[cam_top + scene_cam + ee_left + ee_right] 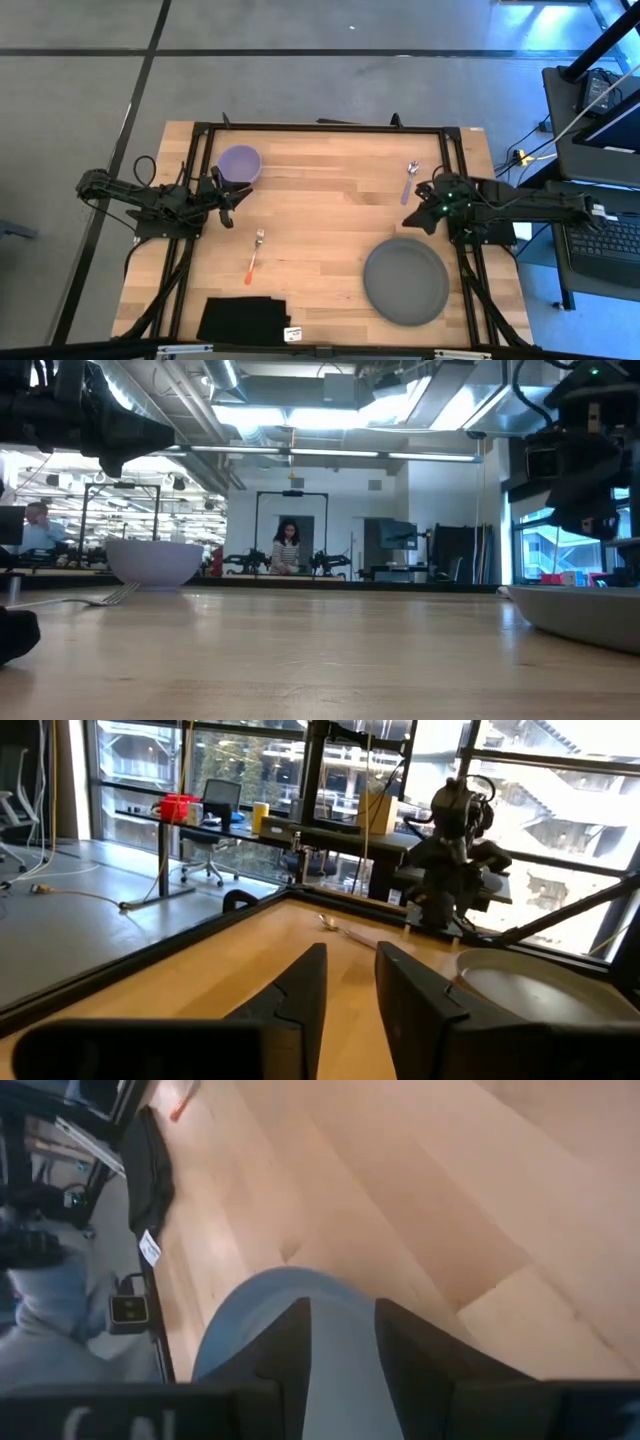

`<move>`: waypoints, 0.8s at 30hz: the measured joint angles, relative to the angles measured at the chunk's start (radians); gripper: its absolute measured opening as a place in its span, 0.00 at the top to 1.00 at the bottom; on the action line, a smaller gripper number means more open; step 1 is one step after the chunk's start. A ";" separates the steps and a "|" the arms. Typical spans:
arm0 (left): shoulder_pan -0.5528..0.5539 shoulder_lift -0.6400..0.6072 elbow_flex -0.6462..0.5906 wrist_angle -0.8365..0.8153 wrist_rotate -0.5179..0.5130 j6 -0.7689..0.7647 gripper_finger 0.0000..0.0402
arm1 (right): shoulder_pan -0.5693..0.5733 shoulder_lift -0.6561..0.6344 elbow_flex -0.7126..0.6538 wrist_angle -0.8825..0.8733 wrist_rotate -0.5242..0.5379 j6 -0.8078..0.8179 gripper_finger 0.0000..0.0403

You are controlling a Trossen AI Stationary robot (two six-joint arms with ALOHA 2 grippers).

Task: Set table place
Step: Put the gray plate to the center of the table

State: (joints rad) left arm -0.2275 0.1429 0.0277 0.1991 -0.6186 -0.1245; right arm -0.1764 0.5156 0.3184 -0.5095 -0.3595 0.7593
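The dark grey plate [405, 282] lies flat at the table's near right. The lilac bowl [240, 163] stands at the far left. The orange-handled fork [255, 256] lies left of centre. The lilac-handled spoon [410, 181] lies at the far right. My left gripper [228, 207] hovers just near of the bowl, slightly open and empty [350, 990]. My right gripper [425, 213] hangs between the spoon and the plate's far rim [300, 1330], slightly open and empty. In the low view it [590, 520] is clear above the plate [585, 610].
A black folded cloth [243, 320] with a white tag [292, 334] lies at the near edge. The black rail frame [320, 128] runs around the tabletop. Bare wood [330, 220] lies between the fork and the plate. A person [287, 548] stands far behind the table.
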 joint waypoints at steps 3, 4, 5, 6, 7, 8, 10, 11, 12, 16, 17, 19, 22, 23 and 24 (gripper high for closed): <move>0.000 0.000 0.000 0.000 0.000 0.002 0.81 | 0.007 0.033 0.045 -0.010 0.001 -0.050 0.71; 0.000 0.000 0.000 0.000 0.000 0.003 0.81 | 0.011 0.045 0.064 -0.017 0.005 -0.066 0.71; 0.000 0.000 0.000 0.000 0.000 0.003 0.82 | 0.015 0.057 0.084 -0.027 0.013 -0.086 0.71; 0.000 0.000 0.000 0.000 0.000 0.003 0.82 | 0.022 0.071 0.104 -0.036 0.025 -0.101 0.71; 0.000 0.000 0.000 0.000 0.000 0.003 0.82 | 0.032 0.086 0.122 -0.048 0.045 -0.118 0.71; 0.000 0.000 0.000 0.000 0.000 0.003 0.83 | 0.043 0.102 0.137 -0.061 0.066 -0.140 0.71; 0.000 0.000 0.000 0.000 -0.001 0.003 0.83 | 0.066 0.140 0.160 -0.081 0.092 -0.166 0.71; 0.000 0.000 0.000 0.000 -0.001 0.003 0.83 | 0.079 0.162 0.169 -0.087 0.098 -0.172 0.71; 0.000 0.000 0.000 -0.001 -0.001 0.003 0.84 | 0.091 0.184 0.178 -0.097 0.101 -0.183 0.71; 0.000 0.000 0.000 -0.008 0.000 -0.003 0.84 | 0.142 0.275 0.191 -0.144 0.125 -0.240 0.71; 0.000 0.000 0.000 -0.008 0.000 -0.004 0.83 | 0.155 0.298 0.190 -0.152 0.131 -0.253 0.71; 0.000 0.000 0.000 -0.008 0.001 -0.004 0.83 | 0.178 0.341 0.183 -0.153 0.132 -0.280 0.71; 0.000 0.000 0.000 -0.008 0.001 -0.004 0.82 | 0.203 0.393 0.183 -0.143 0.132 -0.294 0.71; 0.000 0.000 0.000 -0.008 0.001 -0.004 0.81 | 0.207 0.407 0.187 -0.140 0.132 -0.292 0.71; 0.000 0.000 0.000 -0.008 0.001 -0.004 0.81 | 0.209 0.419 0.190 -0.138 0.131 -0.282 0.71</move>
State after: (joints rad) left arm -0.2272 0.1429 0.0277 0.1913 -0.6174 -0.1287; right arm 0.0321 0.9342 0.5079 -0.6473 -0.2281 0.4774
